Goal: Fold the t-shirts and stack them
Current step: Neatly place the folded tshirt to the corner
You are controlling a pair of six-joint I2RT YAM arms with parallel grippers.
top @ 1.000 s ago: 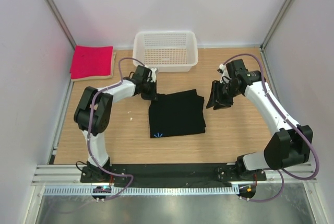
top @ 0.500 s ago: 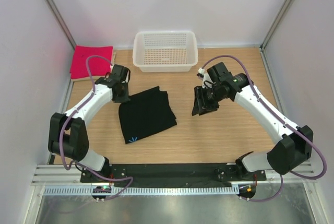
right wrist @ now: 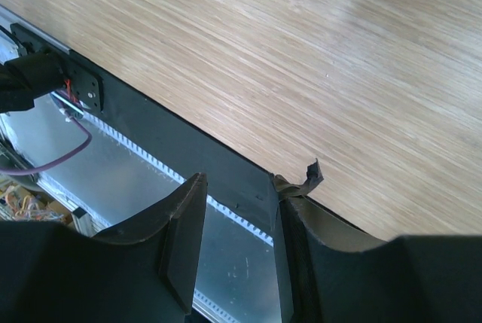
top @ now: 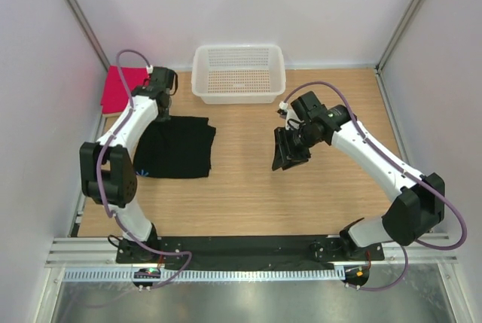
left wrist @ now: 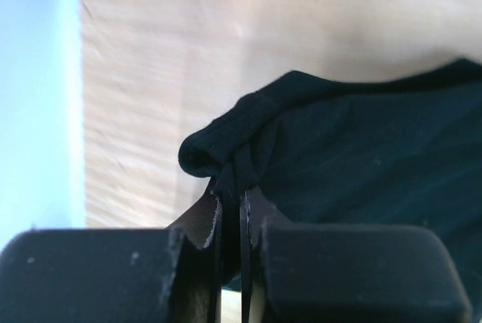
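A folded black t-shirt [top: 177,147] lies at the left of the wooden table, a tiny blue mark [top: 145,169] near its front left corner. My left gripper [top: 161,114] is shut on the shirt's far left corner, and in the left wrist view a bunched fold of the black t-shirt [left wrist: 248,138] is pinched between the jaws of that left gripper [left wrist: 232,202]. A bright pink-red t-shirt [top: 119,89] lies folded in the far left corner, partly behind the left arm. My right gripper [top: 287,153] hangs open above the table's middle, and the right gripper [right wrist: 241,202] holds nothing.
A white mesh basket [top: 239,73] stands at the back centre. White walls [top: 45,112] close in the left and right sides. The black mounting rail [right wrist: 203,150] and metal edge run along the table's near side.
My left gripper has dragged the black t-shirt from the middle of the table to the left side, toward the pink-red shirt. The right arm has swung left and slightly nearer.
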